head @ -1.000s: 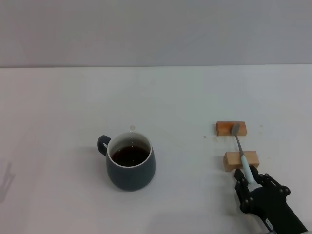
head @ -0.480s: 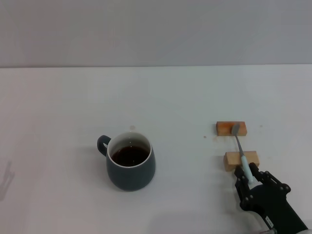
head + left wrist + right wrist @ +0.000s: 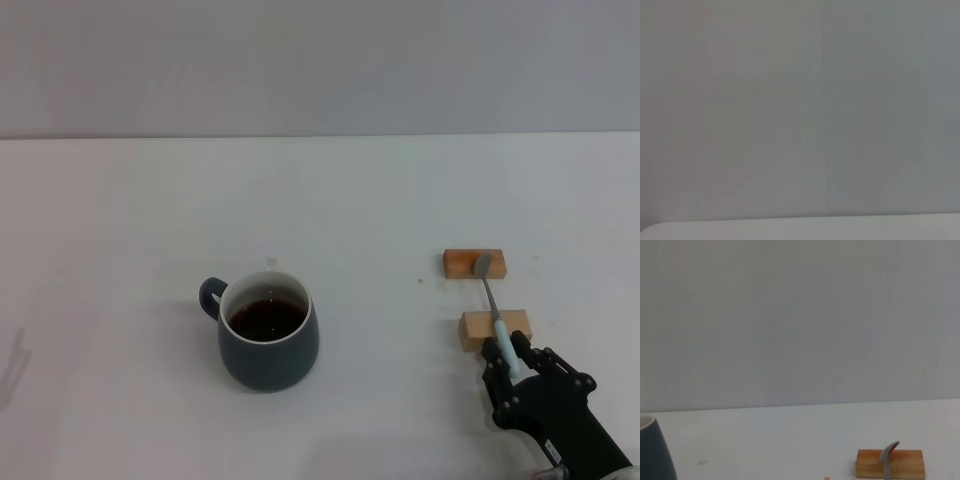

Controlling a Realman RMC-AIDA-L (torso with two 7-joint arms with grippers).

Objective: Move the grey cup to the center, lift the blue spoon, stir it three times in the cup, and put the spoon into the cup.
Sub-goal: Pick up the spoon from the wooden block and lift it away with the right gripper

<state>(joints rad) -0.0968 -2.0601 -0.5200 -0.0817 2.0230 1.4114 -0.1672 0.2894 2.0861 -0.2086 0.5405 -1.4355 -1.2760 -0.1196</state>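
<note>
**A:** Head view first: where do your task things stand?

**B:** You have the rounded dark grey cup (image 3: 268, 336) with dark liquid near the middle of the white table (image 3: 330, 200), handle toward the robot's left. The slim blue spoon (image 3: 497, 318) with its silver metal bowl and pale blue handle lies bridged across two small wooden blocks (image 3: 475, 263), well to the cup's right. Your right gripper (image 3: 508, 357) sits at the near end of the handle, its black jaws on either side of the pale blue tip.

**A:** What has changed over the last second?

**B:** Very little. The gripper has crept slightly toward the near block; the spoon has not risen and the cup has not shifted. I judge you are settling the grasp, with the lift still to come. Whether the jaws already pinch the handle or only bracket it, I cannot tell.

**A:** Left wrist view?

**B:** Only blank wall and a strip of table edge; your left gripper is nowhere in view.

**A:** Right wrist view?

**B:** You see the far wooden block (image 3: 889, 463) with the spoon bowl resting on it, and a sliver of the cup at the frame edge. No fingers show.
</note>
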